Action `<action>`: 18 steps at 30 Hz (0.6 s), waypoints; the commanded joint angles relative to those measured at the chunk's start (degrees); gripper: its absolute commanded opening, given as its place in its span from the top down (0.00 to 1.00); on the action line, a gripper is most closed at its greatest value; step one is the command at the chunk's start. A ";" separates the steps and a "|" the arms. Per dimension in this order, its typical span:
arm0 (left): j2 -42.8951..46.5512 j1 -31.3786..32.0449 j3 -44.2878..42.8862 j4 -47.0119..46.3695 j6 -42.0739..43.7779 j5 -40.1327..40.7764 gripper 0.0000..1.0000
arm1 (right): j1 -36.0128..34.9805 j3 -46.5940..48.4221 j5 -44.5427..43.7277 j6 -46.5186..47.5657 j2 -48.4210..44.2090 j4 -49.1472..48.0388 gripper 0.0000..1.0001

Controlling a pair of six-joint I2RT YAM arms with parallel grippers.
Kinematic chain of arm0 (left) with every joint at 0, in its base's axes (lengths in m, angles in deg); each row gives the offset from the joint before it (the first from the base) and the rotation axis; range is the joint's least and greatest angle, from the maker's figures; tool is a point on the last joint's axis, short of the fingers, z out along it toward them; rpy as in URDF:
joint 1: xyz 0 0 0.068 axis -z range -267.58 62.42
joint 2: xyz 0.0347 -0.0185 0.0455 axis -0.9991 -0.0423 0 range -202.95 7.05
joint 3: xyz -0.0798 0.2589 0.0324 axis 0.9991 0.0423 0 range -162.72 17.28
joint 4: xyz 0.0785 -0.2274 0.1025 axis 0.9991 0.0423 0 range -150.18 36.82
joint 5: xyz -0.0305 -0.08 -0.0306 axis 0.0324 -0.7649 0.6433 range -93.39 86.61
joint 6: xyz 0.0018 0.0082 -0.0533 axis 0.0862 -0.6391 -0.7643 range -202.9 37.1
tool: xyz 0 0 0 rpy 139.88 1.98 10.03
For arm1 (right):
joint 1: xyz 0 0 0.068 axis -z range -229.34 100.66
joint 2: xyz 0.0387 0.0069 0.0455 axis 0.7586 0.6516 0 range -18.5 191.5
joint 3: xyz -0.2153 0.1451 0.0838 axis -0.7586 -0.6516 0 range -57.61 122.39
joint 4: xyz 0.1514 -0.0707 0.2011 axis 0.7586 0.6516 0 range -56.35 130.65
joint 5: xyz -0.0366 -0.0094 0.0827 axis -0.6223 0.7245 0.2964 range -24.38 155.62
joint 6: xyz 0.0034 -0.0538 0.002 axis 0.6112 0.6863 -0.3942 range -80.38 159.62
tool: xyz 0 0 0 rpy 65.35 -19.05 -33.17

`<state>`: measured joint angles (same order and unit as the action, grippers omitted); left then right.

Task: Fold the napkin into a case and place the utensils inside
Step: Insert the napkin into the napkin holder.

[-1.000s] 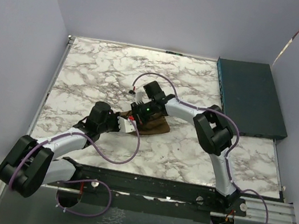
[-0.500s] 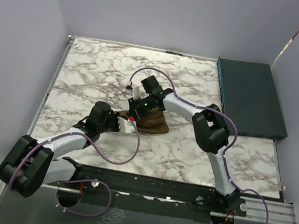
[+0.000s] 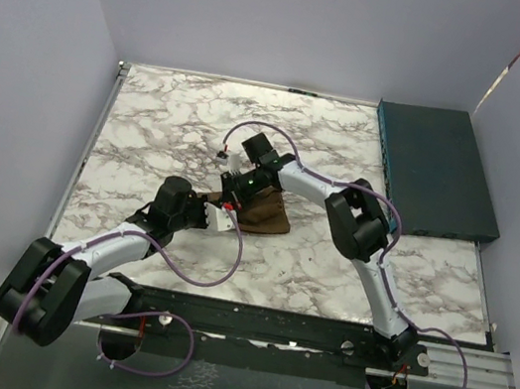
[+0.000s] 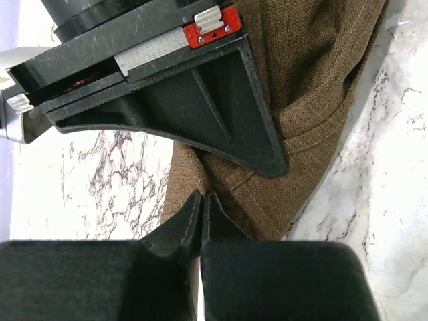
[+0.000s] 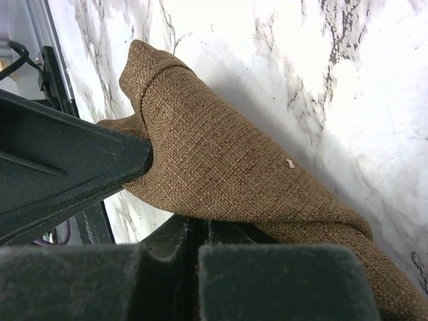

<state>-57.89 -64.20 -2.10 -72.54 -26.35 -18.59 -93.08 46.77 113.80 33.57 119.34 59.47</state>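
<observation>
The coarse-woven brown napkin [image 3: 271,219] lies bunched in soft, rounded folds near the middle of the marble-veined table [image 3: 151,125]. We see the left gripper [image 4: 202,200] and the right gripper [image 5: 197,231], both matte black, jaws closed, wedge-shaped tips against the cloth. A flat teal box [image 3: 436,170] fills the far right corner.

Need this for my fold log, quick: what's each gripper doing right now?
Left gripper: closed, pinching the napkin at its edge.
Right gripper: closed, pinching the napkin too.
</observation>
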 commanded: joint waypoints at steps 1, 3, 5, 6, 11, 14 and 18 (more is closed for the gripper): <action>0.94 0.37 -0.62 -1.10 -1.03 -1.50 1.00 | -0.37 0.60 -2.05 -0.63 4.39 3.12 0.99; 0.86 0.35 -0.37 -0.39 0.44 -2.01 1.00 | -0.37 1.64 -1.52 -1.28 4.05 3.03 0.99; 0.74 0.40 -0.03 1.02 2.57 -2.40 1.00 | -0.37 2.71 -0.37 -2.15 3.77 2.52 0.99; 0.76 0.42 0.14 1.60 3.83 -2.41 1.00 | -0.37 3.45 0.11 -2.44 3.75 2.49 0.99; 0.77 0.47 0.74 2.40 8.49 -3.26 1.00 | -0.42 7.59 1.17 -3.51 5.76 4.24 0.99; -0.15 0.66 0.94 2.73 11.15 -3.98 1.00 | -0.46 7.45 1.75 -3.94 6.12 3.99 0.99; -3.50 1.53 1.38 3.14 16.62 -3.76 1.00 | -0.47 5.35 2.73 -6.30 5.08 0.41 0.99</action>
<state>-58.40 -63.98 -1.99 -70.84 -16.69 -19.03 -93.15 53.19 115.49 29.57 122.90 62.05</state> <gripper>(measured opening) 0.011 0.014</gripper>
